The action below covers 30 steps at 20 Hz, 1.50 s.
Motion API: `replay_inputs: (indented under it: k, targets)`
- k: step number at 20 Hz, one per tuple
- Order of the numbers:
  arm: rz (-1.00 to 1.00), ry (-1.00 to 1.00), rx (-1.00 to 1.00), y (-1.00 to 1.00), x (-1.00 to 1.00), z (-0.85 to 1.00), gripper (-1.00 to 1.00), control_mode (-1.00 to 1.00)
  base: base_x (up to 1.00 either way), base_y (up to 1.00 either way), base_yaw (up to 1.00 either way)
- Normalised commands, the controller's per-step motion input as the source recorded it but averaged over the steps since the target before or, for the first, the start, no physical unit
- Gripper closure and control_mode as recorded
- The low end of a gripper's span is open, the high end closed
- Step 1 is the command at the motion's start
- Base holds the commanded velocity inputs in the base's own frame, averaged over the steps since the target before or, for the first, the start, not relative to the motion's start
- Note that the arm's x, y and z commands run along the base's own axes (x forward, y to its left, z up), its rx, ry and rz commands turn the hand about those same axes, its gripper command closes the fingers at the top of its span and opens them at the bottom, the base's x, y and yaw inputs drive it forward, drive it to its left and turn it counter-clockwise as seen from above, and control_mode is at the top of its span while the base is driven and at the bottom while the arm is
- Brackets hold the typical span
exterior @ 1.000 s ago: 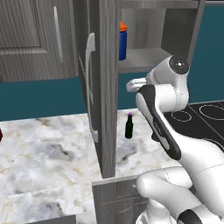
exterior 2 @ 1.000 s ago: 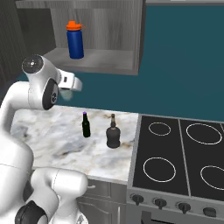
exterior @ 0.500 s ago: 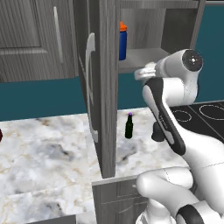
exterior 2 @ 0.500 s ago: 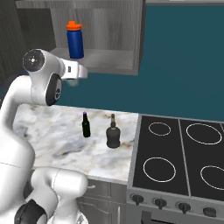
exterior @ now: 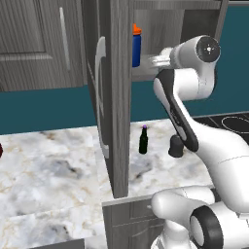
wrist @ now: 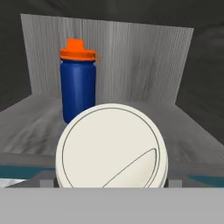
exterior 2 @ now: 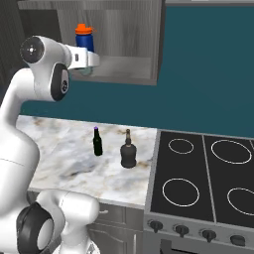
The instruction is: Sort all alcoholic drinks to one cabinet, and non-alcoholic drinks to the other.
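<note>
Hand view: one white-lidded cup (wrist: 112, 146) sits right at the gripper (exterior 2: 88, 67), apparently clamped in it, though the fingertips are hidden behind the lid. Behind it, one blue bottle (wrist: 78, 86) with orange cap stands upright on the cabinet shelf (wrist: 188, 135). Two dark bottles on the counter (exterior 2: 54, 144) below: slim green (exterior 2: 97, 141), squat blackish (exterior 2: 128, 151), near each other. Open cabinet door (exterior: 114, 97) partly blocks the left base view.

Cabinet (wrist: 131, 57) grey wood grain, matt; counter (exterior 2: 59, 144) veined marble; blue bottle (wrist: 78, 89) smooth plastic (slight sheen).
</note>
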Motion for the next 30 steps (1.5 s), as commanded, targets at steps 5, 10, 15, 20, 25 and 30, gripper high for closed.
replay_inputs:
  k: [5, 10, 15, 20, 25, 30]
  targets:
    - [0.0, -0.02, 0.0, -0.06, 0.62, -0.01, 1.0, -1.0, 0.0, 0.0, 0.0]
    - [0.0, 0.0, 0.0, -0.09, 0.79, -0.05, 1.0, -1.0, 0.0, 0.0, 0.0]
    - [0.0, 0.0, 0.0, -0.15, 0.72, -0.26, 1.0, -1.0, 0.0, 0.0, 0.0]
    - [0.0, 0.01, 0.0, -0.17, 0.64, -0.31, 1.0, -1.0, 0.0, 0.0, 0.0]
    - [0.0, 0.03, 0.0, -0.1, 0.64, -0.22, 1.0, -1.0, 0.0, 0.0, 0.0]
    - [0.0, 0.06, 0.0, -0.09, 0.43, -0.06, 1.0, -1.0, 0.0, 0.0, 0.0]
